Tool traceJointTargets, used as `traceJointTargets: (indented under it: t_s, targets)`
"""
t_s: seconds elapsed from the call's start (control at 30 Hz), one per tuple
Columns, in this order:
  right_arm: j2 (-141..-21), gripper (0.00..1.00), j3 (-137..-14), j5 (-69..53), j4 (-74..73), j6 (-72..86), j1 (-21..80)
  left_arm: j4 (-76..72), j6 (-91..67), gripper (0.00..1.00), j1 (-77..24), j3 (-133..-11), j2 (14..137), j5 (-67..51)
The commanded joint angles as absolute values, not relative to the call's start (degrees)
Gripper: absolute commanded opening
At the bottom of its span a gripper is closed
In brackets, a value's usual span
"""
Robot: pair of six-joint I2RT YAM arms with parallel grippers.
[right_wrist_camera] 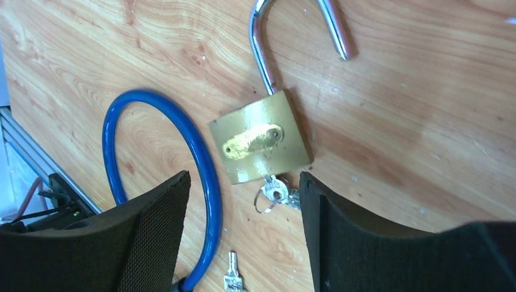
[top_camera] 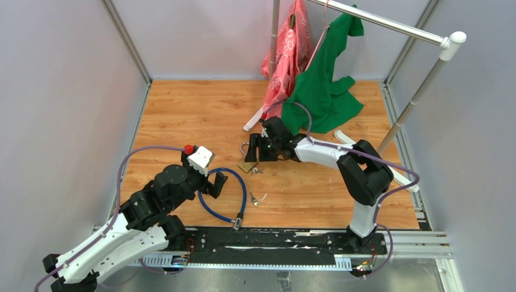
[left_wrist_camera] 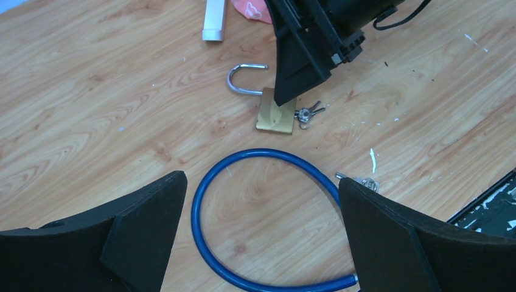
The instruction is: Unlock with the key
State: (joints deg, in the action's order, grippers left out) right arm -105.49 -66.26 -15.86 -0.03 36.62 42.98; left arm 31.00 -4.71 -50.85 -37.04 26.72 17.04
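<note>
**Top view.** Shows a brass padlock (top_camera: 246, 165) lying flat near the middle of a wooden table (top_camera: 182, 115). Puts the right gripper (top_camera: 251, 149) just over the padlock's far side, pointing down at it. Puts a small key (top_camera: 257, 171) against the padlock's right edge. Places a blue cable lock (top_camera: 234, 194) nearer the arms than the padlock, curled in a loop, with a second bunch of keys (top_camera: 255, 199) just right of that loop. Sets the left gripper (top_camera: 218, 182) left of the padlock and nearer the arms, over the loop's left side. Shows a green garment (top_camera: 322, 91) and a pink garment (top_camera: 286, 55) on a white rail (top_camera: 389, 24) beyond the padlock.

**Left wrist view.** Frames the padlock straight ahead between two widely spread fingers that hold nothing. Shows the silver shackle (left_wrist_camera: 240, 78) swung open, one leg free of the brass body. Shows one dark finger of the right gripper covering the padlock's upper right corner. Places the key on its ring at the padlock's right side, touching the body. Places the cable lock's loop nearer than the padlock.

**Right wrist view.** Looks down on the padlock, open shackle pointing away. Shows both fingers apart, clamped on nothing. Puts the key at the padlock's keyhole end, between the fingertips and touching neither; cannot tell whether inserted. Shows the cable lock curving left of the padlock.
</note>
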Motion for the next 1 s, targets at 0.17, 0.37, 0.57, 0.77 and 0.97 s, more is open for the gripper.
traceJointTargets:
  t_s: [0.17, 0.37, 0.57, 0.77, 0.97]
  targets:
    - [-97.16, 0.7, -61.04, -8.38, -6.3, 33.52, 44.18, 30.68, -5.35, 1.0, -50.98, -36.66, 27.41, 18.31]
    - [-91.41, 0.7, -58.85, -4.77, -10.25, 31.81, 45.7, 30.83, -5.69, 1.0, -50.98, -36.98, 28.45, 19.24]
    - [-85.48, 0.69, -56.31, -0.18, -14.7, 30.81, 47.85, 32.34, -6.38, 1.0, -50.95, -38.79, 30.84, 21.95]
    - [-78.58, 0.69, -53.89, 5.62, -19.34, 30.11, 50.41, 33.17, -7.71, 1.0, -50.98, -40.87, 33.81, 23.48]
    - [-72.41, 0.68, -51.1, 10.43, -24.22, 29.56, 53.58, 33.39, -14.59, 1.0, -50.92, -42.21, 35.68, 25.5]
